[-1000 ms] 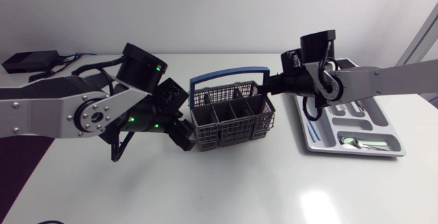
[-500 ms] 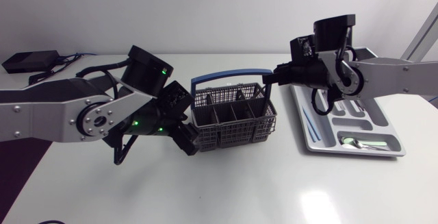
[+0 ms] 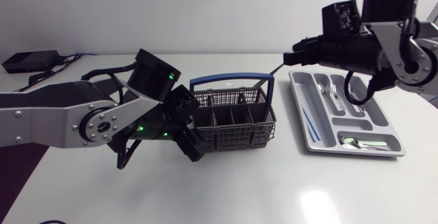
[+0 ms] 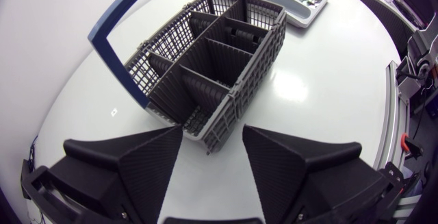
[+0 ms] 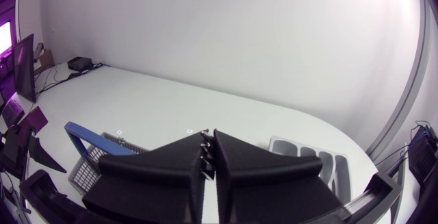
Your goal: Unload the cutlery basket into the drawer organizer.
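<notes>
Centre of the overhead frame: grey mesh cutlery basket [image 3: 233,133] upright on the white table [image 3: 226,190], blue hoop handle up, dark dividers inside. No cutlery visible in the compartments seen from the left wrist camera.

Just left of the basket and low: left gripper [image 4: 213,129], jaws wide apart, the basket's near corner just ahead between the fingertips. Not clamped, contact uncertain.

Right side of the frame: pale grey drawer organizer [image 3: 373,122] flat on the table, well apart from the basket. Already holding a spoon [image 3: 357,142] in its nearest slot, more silver cutlery [image 3: 333,95] further back, and a slim blue item [image 3: 312,125] in a side slot.

Upper right: right gripper [image 3: 289,57] high over the table, between basket and organizer. Jaws almost together, seemingly pinched on a thin dark piece [image 3: 276,67] slanting down toward the basket's handle; too slim to name as knife, fork or spoon.

Judged step: carrying one piece across from basket to organizer, probably among the last. Next move, by that reading: swinging rightward over the matching slot, lowering close, turning the piece to lie along the slot, then parting the jaws. Left arm well placed to brace the basket.
</notes>
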Tool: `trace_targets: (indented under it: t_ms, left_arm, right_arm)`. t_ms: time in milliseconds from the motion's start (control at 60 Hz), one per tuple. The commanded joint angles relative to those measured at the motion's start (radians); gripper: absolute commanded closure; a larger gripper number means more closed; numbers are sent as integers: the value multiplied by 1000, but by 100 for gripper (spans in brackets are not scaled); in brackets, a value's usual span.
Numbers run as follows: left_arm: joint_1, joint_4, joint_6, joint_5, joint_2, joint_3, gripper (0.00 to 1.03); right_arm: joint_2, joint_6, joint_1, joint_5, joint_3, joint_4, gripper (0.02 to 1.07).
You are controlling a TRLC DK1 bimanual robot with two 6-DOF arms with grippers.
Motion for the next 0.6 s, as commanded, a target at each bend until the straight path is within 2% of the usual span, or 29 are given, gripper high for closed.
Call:
trace_targets:
  t_ms: [0,333,483,583]
  left_arm:
    - [-12,-5,-8,-7,-12,30,41]
    - [-55,61,59,-7,-26,112,41]
    - [-84,73,111,0,-12,148,40]
    - [-95,64,134,40,-1,158,40]
  right_arm:
    - [-57,-40,-33,3,-24,-5,101]
    - [-232,-66,-200,-127,-73,-74,101]
    - [-323,-89,-269,-239,-109,-137,101]
    - [-373,-115,-300,-308,-141,-174,101]
